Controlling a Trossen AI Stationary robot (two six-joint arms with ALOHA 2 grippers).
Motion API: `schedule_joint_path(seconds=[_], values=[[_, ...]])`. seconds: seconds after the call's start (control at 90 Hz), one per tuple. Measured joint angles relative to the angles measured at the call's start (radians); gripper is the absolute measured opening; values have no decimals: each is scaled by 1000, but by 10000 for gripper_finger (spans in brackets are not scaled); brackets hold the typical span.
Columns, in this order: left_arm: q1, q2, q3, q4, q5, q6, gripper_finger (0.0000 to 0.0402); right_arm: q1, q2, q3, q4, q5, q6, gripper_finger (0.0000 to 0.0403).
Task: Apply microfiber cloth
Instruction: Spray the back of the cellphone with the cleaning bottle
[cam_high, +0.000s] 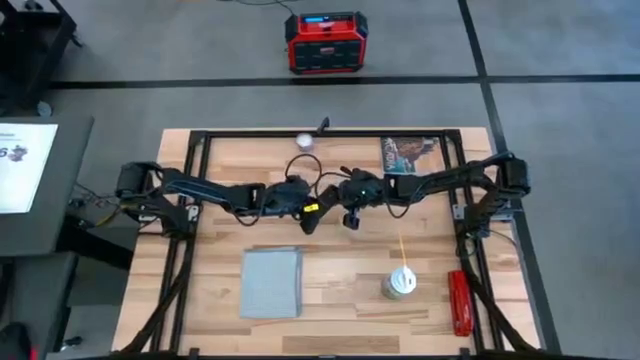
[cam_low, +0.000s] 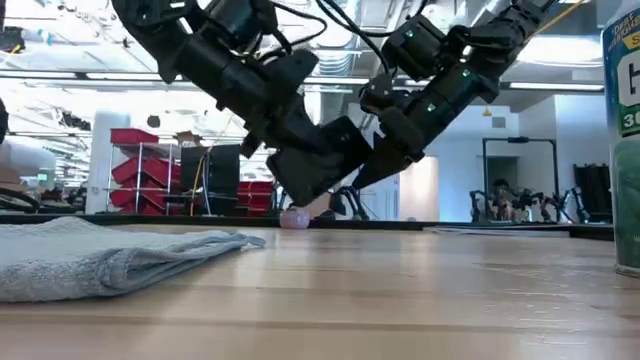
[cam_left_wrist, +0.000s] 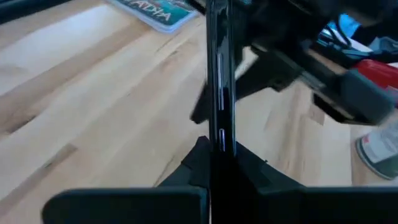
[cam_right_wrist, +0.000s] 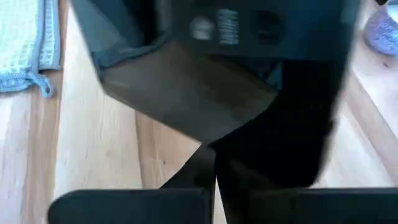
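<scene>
While held edge-on above the table (cam_high: 350, 255), black phone (cam_left_wrist: 219, 81) pinched between left gripper (cam_high: 312, 212) fingers at table centre, clamped on its lower edge in the left wrist view. Right gripper (cam_high: 347, 207) meeting it from three o'clock, fingers closed together on the same phone in the right wrist view, both arms tilted down and touching at the tips in the low view. Microfiber cloth (cam_high: 271, 282) lying flat and folded at seven o'clock from the grippers, well apart from them, untouched. Picture card (cam_high: 404, 153) at one o'clock near the far edge; white-lidded container (cam_high: 400, 284) at five o'clock; red tool (cam_high: 459, 301) beside it at the right edge; small pale ball (cam_high: 304, 140) at twelve o'clock.
</scene>
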Motion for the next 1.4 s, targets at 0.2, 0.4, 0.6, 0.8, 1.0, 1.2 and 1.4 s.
schedule_joint_path(seconds=[0.2, 0.4, 0.6, 0.8, 1.0, 1.2, 1.4], values=[[-3, 8, 0, 2, 5, -9, 4, 0, -1, 0, 3, -5, -1, 0], [-5, 8, 0, -2, 8, -16, 4, 0, -1, 11, -1, 1, -5, 0], [-9, 13, 0, -8, 11, -21, 4, -1, -1, 17, -6, 2, -7, 0], [-13, 13, 0, -12, 11, -27, 4, -10, -1, 19, -5, 1, -8, 0], [-14, 14, 0, -22, 11, -32, 4, -13, -1, 41, -32, 0, -30, 0], [-16, 13, 1, -30, 11, -38, 4, -14, -1, 68, -77, 2, -53, 0], [-16, 14, 1, -33, 11, -38, 4, -14, -2, 86, -105, 3, -61, 0]])
